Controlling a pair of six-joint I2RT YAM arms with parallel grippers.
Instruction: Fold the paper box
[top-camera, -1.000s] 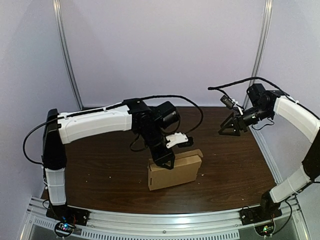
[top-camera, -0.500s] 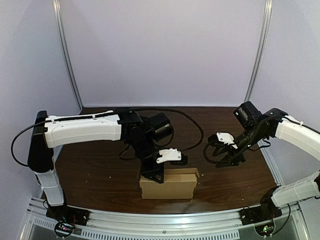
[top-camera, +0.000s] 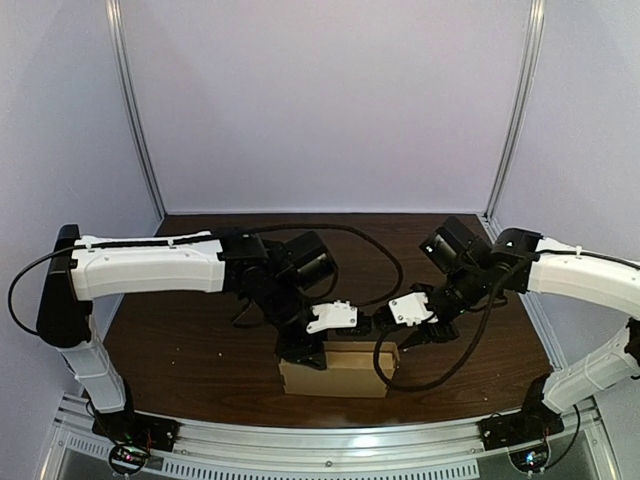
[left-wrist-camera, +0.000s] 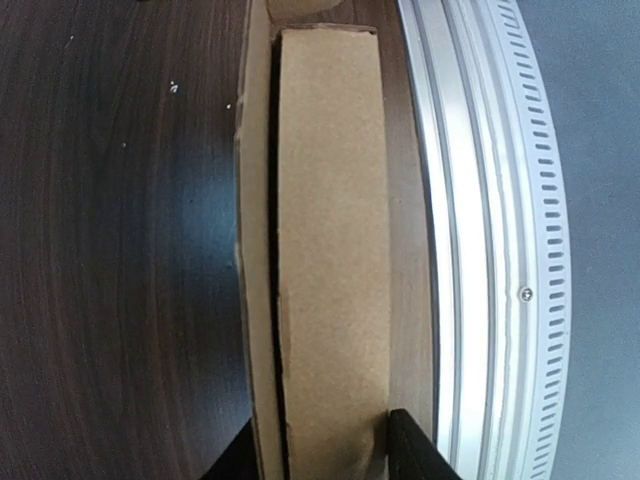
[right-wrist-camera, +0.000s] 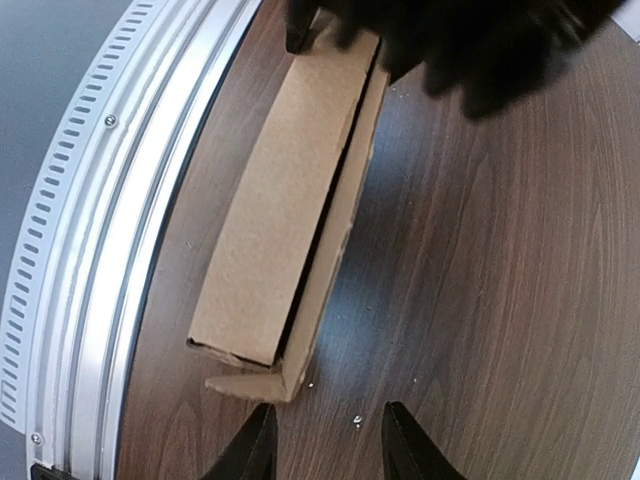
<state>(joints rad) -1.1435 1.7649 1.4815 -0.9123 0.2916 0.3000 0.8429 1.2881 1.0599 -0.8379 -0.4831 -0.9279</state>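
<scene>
The brown paper box (top-camera: 340, 372) lies lengthwise along the table's front edge, its top panel folded over with a dark seam along one side. My left gripper (top-camera: 303, 352) is shut on the box's left end; in the left wrist view its fingertips (left-wrist-camera: 415, 452) press both sides of the box (left-wrist-camera: 330, 230). My right gripper (top-camera: 400, 335) hovers open just off the right end. In the right wrist view the right gripper (right-wrist-camera: 325, 450) holds nothing, and a small flap (right-wrist-camera: 245, 385) sticks out from the box (right-wrist-camera: 285, 200).
The aluminium rail (top-camera: 330, 435) runs right along the box's front side, also visible in the wrist views as the rail (left-wrist-camera: 480, 250) and the rail (right-wrist-camera: 100, 220). Dark wooden table (top-camera: 200, 340) spreads behind the box. A black cable (top-camera: 385, 375) hangs by the box's right end.
The left gripper has pulled the box toward the front rail and squared it with the edge. The right arm swung in from the back right and lowered to the box's right end.
</scene>
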